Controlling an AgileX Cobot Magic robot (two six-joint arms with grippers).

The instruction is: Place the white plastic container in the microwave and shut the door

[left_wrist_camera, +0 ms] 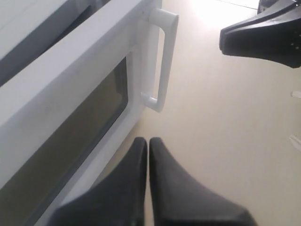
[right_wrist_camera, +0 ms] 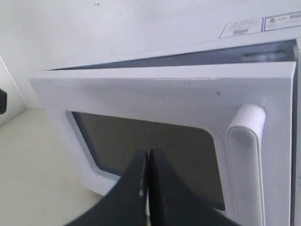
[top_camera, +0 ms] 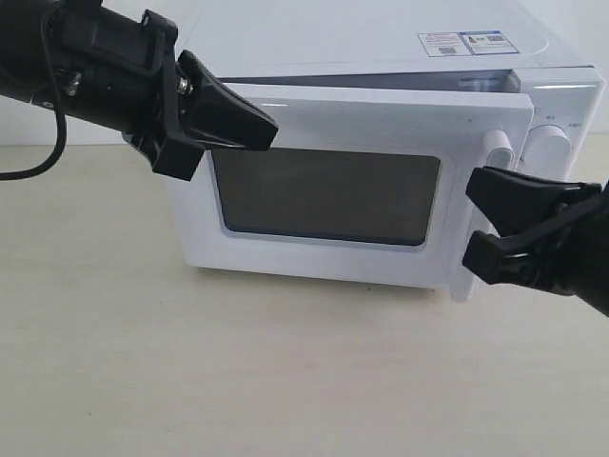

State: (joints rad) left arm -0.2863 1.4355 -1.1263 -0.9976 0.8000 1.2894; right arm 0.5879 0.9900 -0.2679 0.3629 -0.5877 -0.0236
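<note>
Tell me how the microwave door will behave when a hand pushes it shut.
The door stands slightly ajar, with a gap along its top edge, so it should swing freely rather than flex; its frame looks rigid. Its glossy white face may let the shut left hand slip. The microwave looks bulky enough that it probably stays put.

The left arm (top_camera: 86, 57) comes in from 10 o'clock in the exterior view. Its wrist is angled down, so the left gripper (top_camera: 269, 129) (left_wrist_camera: 148, 140) points toward 4 o'clock. Its two black fingers (left_wrist_camera: 131, 188) lie pressed together with no gap. The right arm (top_camera: 590, 262) enters at 3 o'clock, and the right gripper (top_camera: 468, 222) (right_wrist_camera: 148, 153) points toward 9 o'clock. The exterior view shows two black prongs apart there, but the right wrist view shows them touching, so it is shut.
</note>
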